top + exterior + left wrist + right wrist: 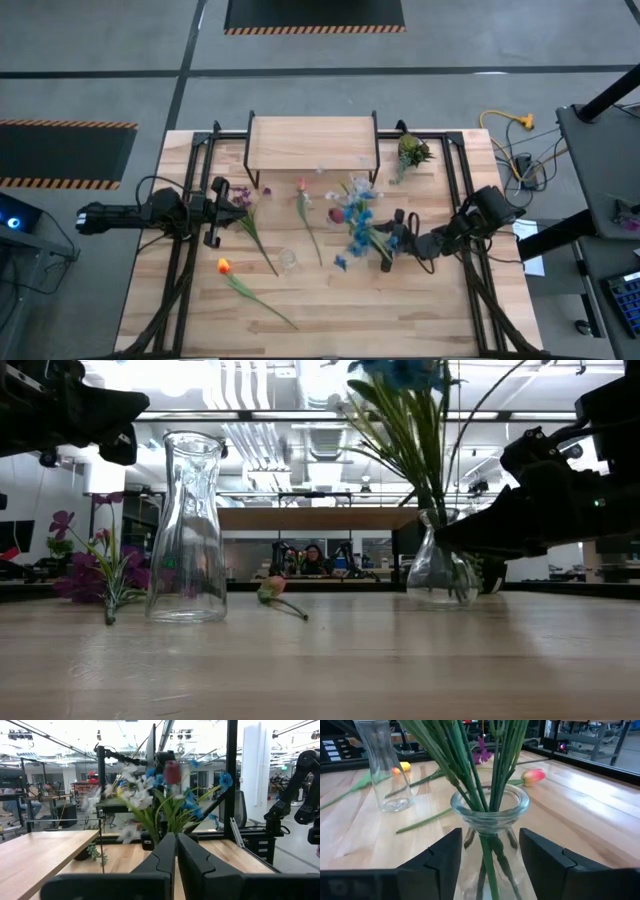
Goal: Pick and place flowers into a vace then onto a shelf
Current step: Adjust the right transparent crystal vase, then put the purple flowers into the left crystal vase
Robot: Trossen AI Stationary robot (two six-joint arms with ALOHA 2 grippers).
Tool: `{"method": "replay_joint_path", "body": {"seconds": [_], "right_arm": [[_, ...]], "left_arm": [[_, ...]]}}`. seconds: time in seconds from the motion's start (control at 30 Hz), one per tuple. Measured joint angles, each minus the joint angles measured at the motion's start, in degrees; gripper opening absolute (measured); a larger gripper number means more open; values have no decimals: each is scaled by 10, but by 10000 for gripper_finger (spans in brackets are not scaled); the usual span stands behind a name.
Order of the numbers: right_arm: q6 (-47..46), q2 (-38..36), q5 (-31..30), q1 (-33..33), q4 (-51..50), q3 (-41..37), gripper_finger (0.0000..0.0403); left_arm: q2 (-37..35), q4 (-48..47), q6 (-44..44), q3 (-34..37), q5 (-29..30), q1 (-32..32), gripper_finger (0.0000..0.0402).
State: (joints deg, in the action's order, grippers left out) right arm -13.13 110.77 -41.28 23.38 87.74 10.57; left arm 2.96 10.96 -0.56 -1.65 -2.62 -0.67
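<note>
Left gripper (pixel 214 212) clenched, empty, waiting near purple flower (pixel 243 196). Loose flowers (pixel 308 225) on table (pixel 440 310). Right gripper (pixel 487 851) released, fingers straddling filled vase (pixel 490 810), letting go of it on the table.

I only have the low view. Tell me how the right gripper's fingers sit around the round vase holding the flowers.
Observer: The right wrist view shows the right gripper open, one finger on each side of the vase, just below its rim.
Operator: Now report the left gripper.
Observer: The left gripper is shut and holds nothing. In the high view it hangs over the table's left side, beside the purple flower.
</note>
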Motion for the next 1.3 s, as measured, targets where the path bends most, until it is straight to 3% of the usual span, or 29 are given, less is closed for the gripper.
{"method": "replay_joint_path", "body": {"seconds": [0.43,0.73,0.93,1.2,1.3], "right_arm": [[0,-130,0,52,5,-52,205],[-31,-251,17,113,-66,-75,204],[-24,-353,10,136,-211,-56,194],[-25,-541,8,141,-539,-3,184],[-23,-611,-4,138,-619,4,179]], "left_arm": [[0,0,0,0,0,0,0],[0,0,0,0,0,0,0],[0,0,0,0,0,0,0],[0,0,0,0,0,0,0],[0,0,0,0,0,0,0]]}}
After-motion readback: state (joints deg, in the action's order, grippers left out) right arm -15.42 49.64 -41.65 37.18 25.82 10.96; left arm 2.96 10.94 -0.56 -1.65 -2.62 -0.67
